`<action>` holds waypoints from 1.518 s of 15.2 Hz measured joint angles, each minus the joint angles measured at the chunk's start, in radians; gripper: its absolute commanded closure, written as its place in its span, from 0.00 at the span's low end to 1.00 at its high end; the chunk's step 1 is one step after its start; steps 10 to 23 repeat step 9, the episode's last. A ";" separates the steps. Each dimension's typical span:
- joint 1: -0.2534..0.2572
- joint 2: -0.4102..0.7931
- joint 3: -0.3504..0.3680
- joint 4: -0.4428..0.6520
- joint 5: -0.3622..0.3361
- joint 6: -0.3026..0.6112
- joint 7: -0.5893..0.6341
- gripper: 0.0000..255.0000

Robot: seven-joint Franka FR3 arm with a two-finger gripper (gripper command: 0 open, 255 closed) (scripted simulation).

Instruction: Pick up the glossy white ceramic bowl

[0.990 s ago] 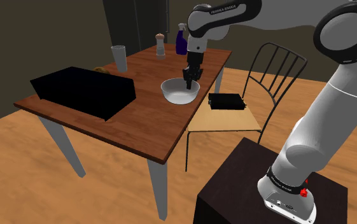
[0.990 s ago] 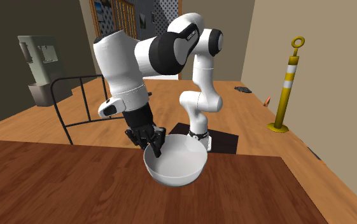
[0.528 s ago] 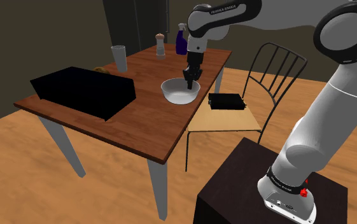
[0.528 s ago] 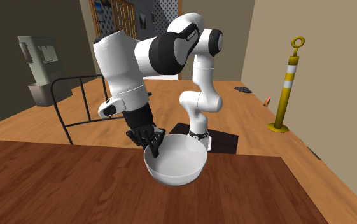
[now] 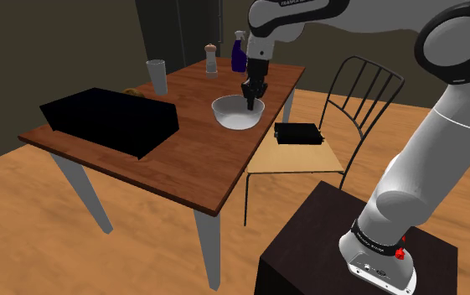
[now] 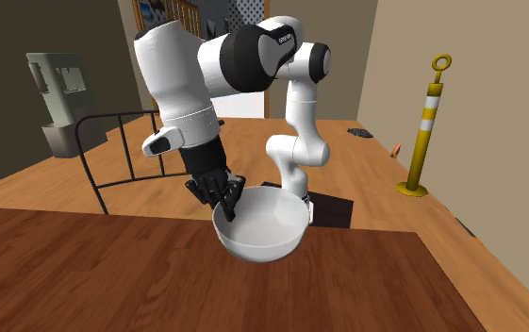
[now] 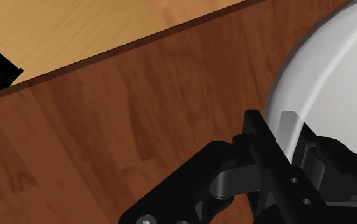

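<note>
The gripper (image 5: pixel 251 102) is pointing down and pinching the far right wall of the bowl (image 5: pixel 235 113) in the shoulder view. One finger is sitting inside the rim and the other outside it. The jaws are narrow, with only the wall's thickness between them. In the wrist view the gripper (image 7: pixel 279 137) is straddling the bowl's (image 7: pixel 323 70) white rim. A rim pinch is being used because the bowl is too wide to be spanned across its body.

In the second exterior view the gripper (image 6: pixel 229 203) is gripping the bowl (image 6: pixel 262 231) on that view's left side. The bowl is hanging from this one point, so its weight is acting to one side of the fingers. Its base appears to be just clear of the table (image 6: pixel 111 283), though contact cannot be ruled out. As a judgement, the lift is under way and the glossy wall is making slip or tilt the main risk.

The bowl is lying toward the far right part of the table (image 5: pixel 183 159) in the shoulder view. A black box (image 5: pixel 111 120) is lying well apart on the left. A glass (image 5: pixel 157 75), a mill (image 5: pixel 212 59) and a blue bottle (image 5: pixel 238 52) are standing along the far edge. A chair (image 5: pixel 354 92) is standing to the right of the table.
</note>
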 measured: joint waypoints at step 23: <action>-0.002 0.009 -0.003 0.126 -0.001 -0.115 0.020 1.00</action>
